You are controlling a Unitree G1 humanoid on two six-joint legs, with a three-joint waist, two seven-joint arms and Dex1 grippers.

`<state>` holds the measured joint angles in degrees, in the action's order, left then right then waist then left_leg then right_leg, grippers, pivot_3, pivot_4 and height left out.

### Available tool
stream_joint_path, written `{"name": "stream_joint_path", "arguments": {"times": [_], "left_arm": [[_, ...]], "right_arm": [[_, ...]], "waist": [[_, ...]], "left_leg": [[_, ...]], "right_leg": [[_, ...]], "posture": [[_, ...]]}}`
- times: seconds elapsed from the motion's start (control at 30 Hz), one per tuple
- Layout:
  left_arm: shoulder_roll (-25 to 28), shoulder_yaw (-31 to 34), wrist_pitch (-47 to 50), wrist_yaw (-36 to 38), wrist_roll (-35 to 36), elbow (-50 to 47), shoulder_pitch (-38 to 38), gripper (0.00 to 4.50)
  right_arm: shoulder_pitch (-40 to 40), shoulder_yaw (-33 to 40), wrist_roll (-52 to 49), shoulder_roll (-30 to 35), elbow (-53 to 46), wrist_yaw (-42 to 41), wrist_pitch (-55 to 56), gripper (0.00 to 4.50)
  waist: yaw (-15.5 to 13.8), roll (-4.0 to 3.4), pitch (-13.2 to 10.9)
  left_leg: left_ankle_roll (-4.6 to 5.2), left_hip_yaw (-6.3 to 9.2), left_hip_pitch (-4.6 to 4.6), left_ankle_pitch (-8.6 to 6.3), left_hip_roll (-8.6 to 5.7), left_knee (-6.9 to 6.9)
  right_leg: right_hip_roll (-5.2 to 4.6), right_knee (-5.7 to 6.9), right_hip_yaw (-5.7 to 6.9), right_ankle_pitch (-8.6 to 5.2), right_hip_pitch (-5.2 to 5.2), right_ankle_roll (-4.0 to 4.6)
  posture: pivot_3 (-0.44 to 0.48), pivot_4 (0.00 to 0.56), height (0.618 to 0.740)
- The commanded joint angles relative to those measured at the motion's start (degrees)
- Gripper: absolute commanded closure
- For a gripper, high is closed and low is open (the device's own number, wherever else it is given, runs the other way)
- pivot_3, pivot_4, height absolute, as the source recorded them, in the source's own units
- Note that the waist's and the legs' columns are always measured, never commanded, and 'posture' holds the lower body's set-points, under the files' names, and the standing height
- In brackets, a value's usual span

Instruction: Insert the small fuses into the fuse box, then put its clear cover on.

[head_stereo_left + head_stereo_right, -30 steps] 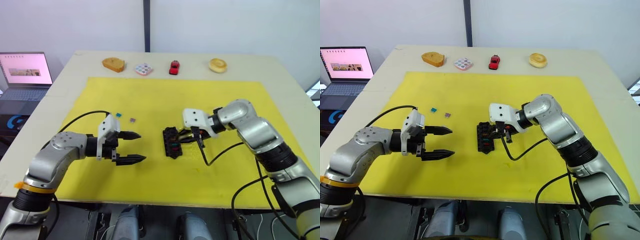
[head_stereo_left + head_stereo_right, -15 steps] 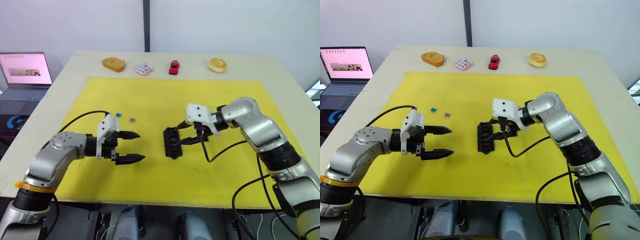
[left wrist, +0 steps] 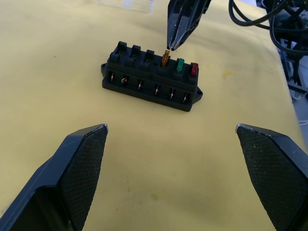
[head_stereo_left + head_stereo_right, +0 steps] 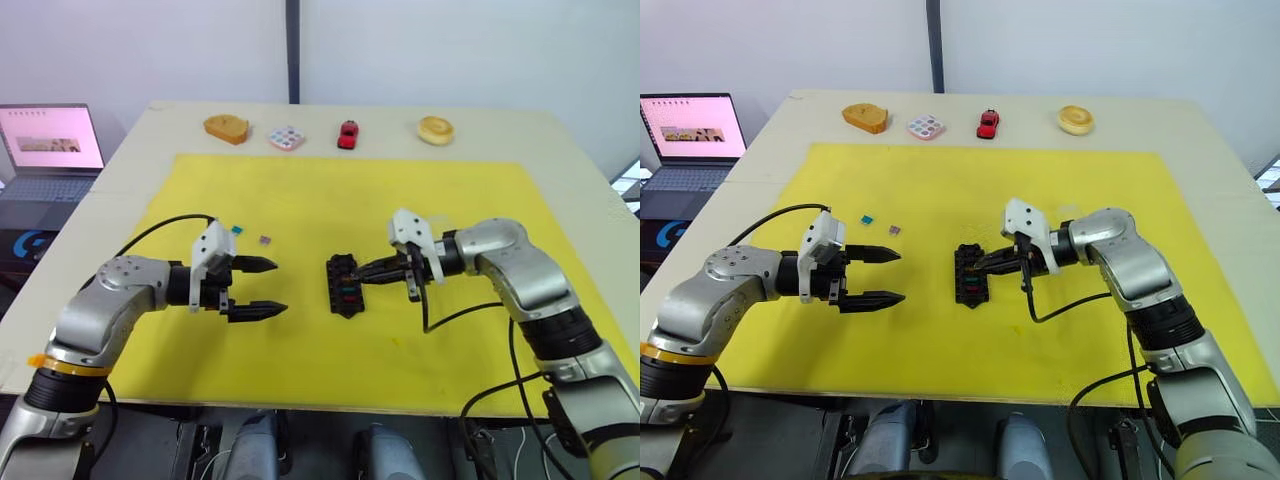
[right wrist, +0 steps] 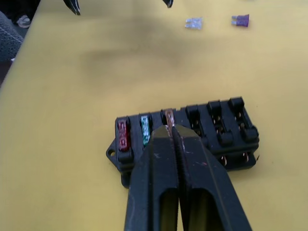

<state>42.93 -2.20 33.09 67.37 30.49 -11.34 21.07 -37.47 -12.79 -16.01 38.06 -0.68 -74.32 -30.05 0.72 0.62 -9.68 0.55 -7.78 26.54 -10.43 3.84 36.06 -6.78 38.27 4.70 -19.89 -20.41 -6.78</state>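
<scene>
the small black rectangular plastic fuse box [image 3: 150, 79] sits near the middle of the yellow mat [image 4: 300, 200], between the two arms. its top has a row of six slots: a red translucent fuse [image 5: 123, 134] fills the end slot, a green translucent fuse [image 5: 145, 129] the one beside it, and an amber translucent fuse [image 3: 165, 58] stands in the third. the remaining three slots look empty.

the right gripper [image 5: 171, 129] reaches in from the right, its two black fingers pressed almost together with the tips at the top of the amber fuse; whether they actually pinch it is hard to tell.

the left gripper [image 4: 262, 287] hovers over the mat left of the fuse box, well apart from it, fingers spread wide and holding nothing.

two more small fuses lie loose on the mat, farther away and to the left: a teal chip [image 4: 237, 229] and a purple chip [image 4: 265, 240], near each other.

a thin clear plastic cover [image 3: 126, 4] lies on the mat just right of the fuse box.
</scene>
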Motion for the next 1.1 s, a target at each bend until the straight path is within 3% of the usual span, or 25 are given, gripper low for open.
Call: {"name": "stream_joint_path", "arguments": {"times": [0.03,1.1], "left_arm": [[0.7,0.6,-0.5,0.4,0.3,-1.3,0.3,0.0],[1.0,0.6,0.2,0.0,0.6,-2.5,-0.3,0.0]], "right_arm": [[-0.5,1.8,-2.0,-1.0,-1.0,0.7,0.2,4.48],[2.3,-4.4,3.2,-0.8,1.8,2.5,3.7,4.48]], "waist": [[0.0,0.0,0.0],[-0.1,0.0,0.0]], "left_leg": [[0.0,0.0,0.0,0.0,0.0,0.0],[0.0,0.02,-0.06,0.0,0.0,0.03]], "right_leg": [[0.0,0.0,0.0,0.0,0.0,0.0],[0.0,-0.01,0.01,0.0,-0.02,0.0]], "posture": [[0.0,0.15,0.74],[0.0,0.15,0.74]]}}
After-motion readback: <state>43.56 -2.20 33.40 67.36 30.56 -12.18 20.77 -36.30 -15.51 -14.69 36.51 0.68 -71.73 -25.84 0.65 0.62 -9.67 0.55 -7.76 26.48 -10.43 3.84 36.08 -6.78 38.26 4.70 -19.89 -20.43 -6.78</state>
